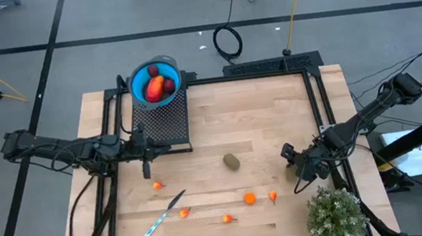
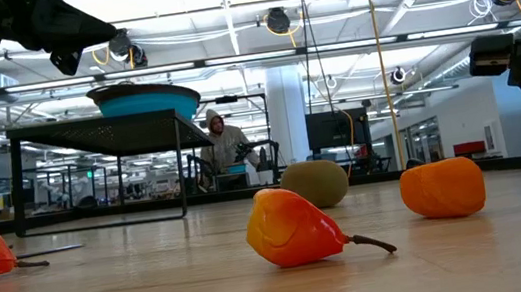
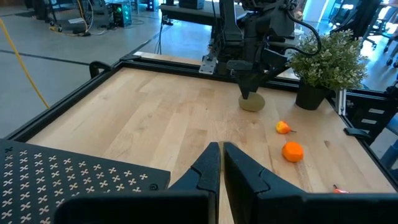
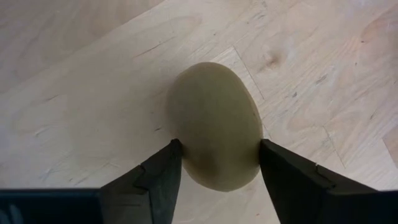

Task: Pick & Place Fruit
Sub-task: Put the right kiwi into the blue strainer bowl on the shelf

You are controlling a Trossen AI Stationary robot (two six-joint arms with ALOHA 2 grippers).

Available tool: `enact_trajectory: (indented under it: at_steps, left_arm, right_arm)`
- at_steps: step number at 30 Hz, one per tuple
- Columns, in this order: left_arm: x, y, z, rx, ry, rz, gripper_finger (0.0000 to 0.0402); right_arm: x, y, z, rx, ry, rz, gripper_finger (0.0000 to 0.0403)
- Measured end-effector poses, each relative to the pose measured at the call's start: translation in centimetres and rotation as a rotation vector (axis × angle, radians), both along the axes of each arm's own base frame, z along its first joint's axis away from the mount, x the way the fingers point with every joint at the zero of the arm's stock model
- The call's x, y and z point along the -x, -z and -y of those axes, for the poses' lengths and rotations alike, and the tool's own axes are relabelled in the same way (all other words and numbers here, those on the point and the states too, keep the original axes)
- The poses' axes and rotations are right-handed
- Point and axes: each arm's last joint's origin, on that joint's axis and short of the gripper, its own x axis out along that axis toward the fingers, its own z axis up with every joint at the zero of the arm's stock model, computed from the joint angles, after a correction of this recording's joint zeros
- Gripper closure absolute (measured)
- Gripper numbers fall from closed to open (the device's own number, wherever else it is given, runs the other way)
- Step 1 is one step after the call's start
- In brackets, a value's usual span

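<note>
My right gripper points down near the table's right edge, its fingers around an olive-brown oval that lies on the wood. A second olive oval lies at the table's middle. Small orange pieces are scattered along the near side. A blue bowl on a black mesh stand holds dark red and red-orange pieces. My left gripper is shut and empty, hovering beside the stand's near edge. My right gripper pinches the olive-brown oval between its two fingers, at the oval's widest part. The fingers come from above, pointing down, and lie across the oval's short axis. The oval still rests on the table.
A thin silver-blue knife-like stick lies near the table's near-left part. A bushy green plant stands at the near right corner, close to my right arm. A black frame borders the table. A person sits far behind it.
</note>
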Motion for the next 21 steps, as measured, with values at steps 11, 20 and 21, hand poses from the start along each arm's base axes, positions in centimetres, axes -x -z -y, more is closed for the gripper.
enact_trajectory:
  at_steps: [11,20,21]
  left_arm:
    - [0.0,0.0,0.0,0.001,0.0,0.0,0.038]
    - [0.0,0.01,0.0,0.003,0.0,0.0,0.038]
    - [0.0,0.01,0.0,0.003,0.0,0.0,0.038]
  right_arm:
    - [-0.12,-0.01,0.11,0.031,0.051,0.025,0.0234]
    - [-0.61,-0.85,0.37,0.14,0.133,0.119,0.0237]
    - [-0.65,-0.99,0.44,0.157,0.143,0.134,0.0237]
